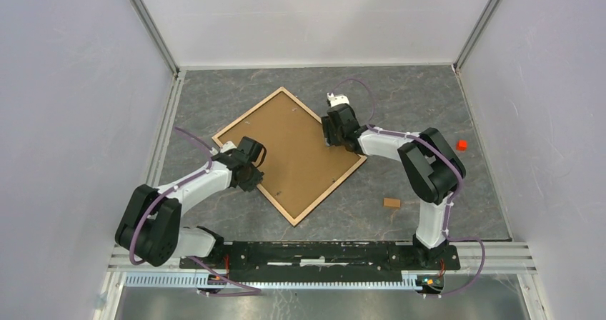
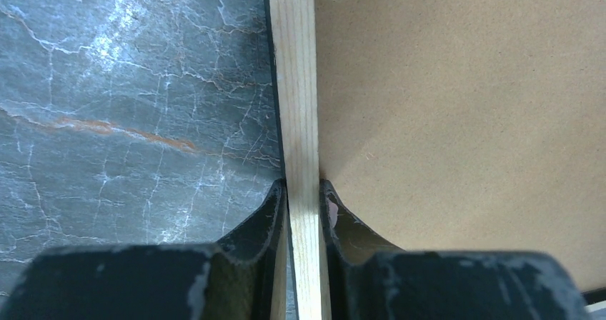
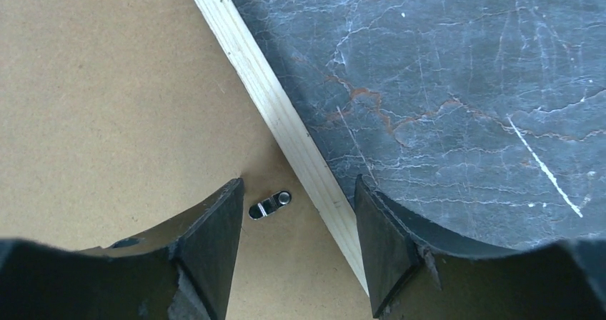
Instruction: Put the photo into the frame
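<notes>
Where the frame lies flat on the grey marbled table, turned cornerwise like a diamond, we count as follows.

Frames: one, light-wood face up, thin rim. Backing boards: one, plain brown, filling the frame inside the rim. Metal turn tabs: one in sight, on the board just inside the rim; others too small for us to tell from above. Loose bits on the table: one small red cube well off to the right, and one small brown block near the frame's right corner but apart from it. Arms: two. Grippers: two.

Left arm: we see it run from its base at the near left, forward and inward, with the wrist low at the frame's near-left edge. Left gripper: jaws pinched on the rim, one finger on the table side against the dark outer edge, the other on the board side.

Right arm: we note it rising from its base at the near right, elbow folded high, forearm reaching back leftward to the frame's far-right edge. Right gripper: jaws spread wide, straddling the rim, one finger over the board, the other over the marble. The tab sits between them. Whether the tips touch down, we cannot tell.
</notes>
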Controlling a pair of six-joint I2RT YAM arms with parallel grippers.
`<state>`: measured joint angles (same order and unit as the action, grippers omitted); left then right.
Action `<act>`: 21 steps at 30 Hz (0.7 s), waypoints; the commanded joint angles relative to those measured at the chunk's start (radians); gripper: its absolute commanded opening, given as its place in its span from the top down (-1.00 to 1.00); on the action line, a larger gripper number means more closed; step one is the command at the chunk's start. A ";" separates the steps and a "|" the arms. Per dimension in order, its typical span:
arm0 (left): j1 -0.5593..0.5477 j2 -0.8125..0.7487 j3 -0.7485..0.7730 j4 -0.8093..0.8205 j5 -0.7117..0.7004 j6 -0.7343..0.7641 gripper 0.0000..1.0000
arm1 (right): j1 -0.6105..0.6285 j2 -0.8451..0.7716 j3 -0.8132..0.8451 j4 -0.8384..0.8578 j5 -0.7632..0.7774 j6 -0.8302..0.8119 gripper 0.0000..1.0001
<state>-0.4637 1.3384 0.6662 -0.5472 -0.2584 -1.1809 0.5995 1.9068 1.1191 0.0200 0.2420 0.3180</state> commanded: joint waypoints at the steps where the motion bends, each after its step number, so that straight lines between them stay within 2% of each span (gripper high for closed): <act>1: 0.005 0.012 -0.042 0.026 -0.025 0.029 0.96 | 0.056 0.035 0.073 -0.107 -0.007 0.028 -0.21; 5: 0.006 0.008 -0.033 0.010 -0.038 0.031 0.96 | 0.057 0.025 0.083 -0.150 -0.047 0.017 -0.02; 13: 0.008 0.014 -0.007 -0.006 -0.048 0.042 0.95 | 0.058 0.012 0.062 -0.156 -0.117 -0.018 -0.05; 17: 0.008 0.025 0.003 -0.011 -0.045 0.047 0.96 | 0.058 0.036 0.085 -0.180 -0.157 -0.041 -0.13; 21: 0.009 0.021 0.004 -0.016 -0.046 0.050 0.96 | 0.056 0.036 0.085 -0.196 -0.156 -0.060 -0.08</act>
<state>-0.4591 1.3327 0.6666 -0.5617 -0.2703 -1.1801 0.6132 1.9221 1.1843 -0.0959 0.2401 0.2630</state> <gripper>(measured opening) 0.222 0.561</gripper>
